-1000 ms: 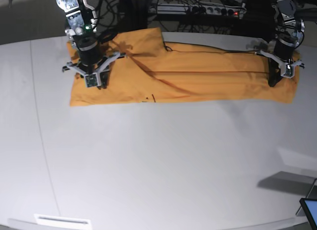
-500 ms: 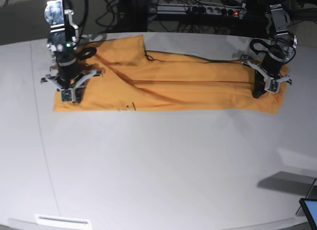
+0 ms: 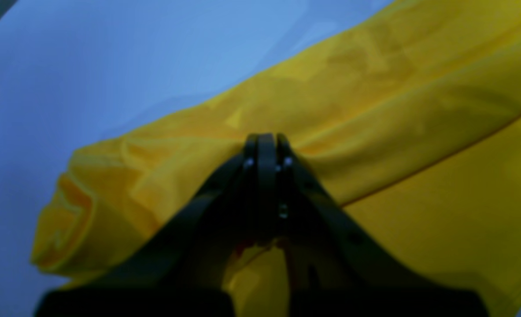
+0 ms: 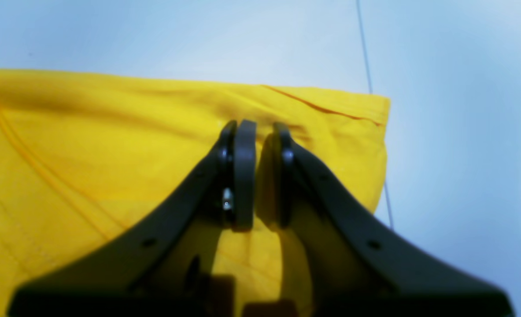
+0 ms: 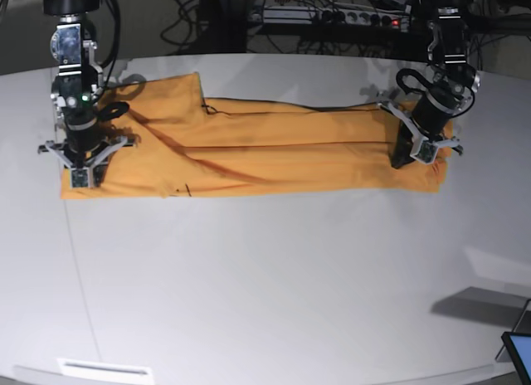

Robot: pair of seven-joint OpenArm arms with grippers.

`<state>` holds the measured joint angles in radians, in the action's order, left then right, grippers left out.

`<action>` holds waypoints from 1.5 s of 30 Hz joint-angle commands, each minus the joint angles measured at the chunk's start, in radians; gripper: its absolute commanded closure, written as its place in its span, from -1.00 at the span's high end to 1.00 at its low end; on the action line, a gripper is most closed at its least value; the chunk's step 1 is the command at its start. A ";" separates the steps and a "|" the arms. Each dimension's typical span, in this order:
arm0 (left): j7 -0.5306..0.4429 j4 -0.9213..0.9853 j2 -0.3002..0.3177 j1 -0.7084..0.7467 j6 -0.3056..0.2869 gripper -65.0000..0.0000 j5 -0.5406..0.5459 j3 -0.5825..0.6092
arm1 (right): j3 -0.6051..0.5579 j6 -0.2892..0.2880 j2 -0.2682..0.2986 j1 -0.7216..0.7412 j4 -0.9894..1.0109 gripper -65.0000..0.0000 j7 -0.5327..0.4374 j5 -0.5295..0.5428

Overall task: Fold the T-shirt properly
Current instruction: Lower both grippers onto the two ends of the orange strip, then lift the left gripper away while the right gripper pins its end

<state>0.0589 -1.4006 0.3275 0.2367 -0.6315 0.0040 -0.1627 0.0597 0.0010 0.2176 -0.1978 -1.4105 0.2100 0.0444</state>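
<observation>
— What does your left wrist show?
— My left gripper (image 3: 264,145) clenched on a pinch of the T-shirt (image 3: 375,132).
— Right wrist?
— My right gripper (image 4: 260,145) nearly closed, grasping cloth by a corner.
— And the base view?
— The shirt lies along the worktop's (image 5: 265,285) far edge. I judge it's mid-fold; next, release both ends.

My orange-yellow T-shirt (image 5: 274,144) lies folded into a long, creased band across the far side of the white table (image 5: 274,277), one sleeve sticking out at its far edge.
</observation>
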 commanded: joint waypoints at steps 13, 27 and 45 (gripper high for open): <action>0.065 -0.021 0.014 -0.007 -0.009 -1.00 -0.037 -0.047 | 0.007 0.024 -0.005 -0.030 -0.051 -0.79 0.170 -0.028; 0.158 -0.181 0.012 -0.010 -0.011 -1.00 -0.026 -0.191 | 0.009 0.027 -0.005 -0.036 -0.165 -0.79 0.170 -0.030; 0.549 -0.299 0.045 -0.006 -0.037 -0.14 0.354 -0.541 | 0.010 0.029 -0.010 -0.056 -0.349 -0.40 0.171 -0.031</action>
<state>0.6357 -1.6840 0.3523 0.2367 -0.6643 0.3443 -0.7002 0.0635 0.0246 0.1986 -0.2600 -1.7348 0.4072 0.0181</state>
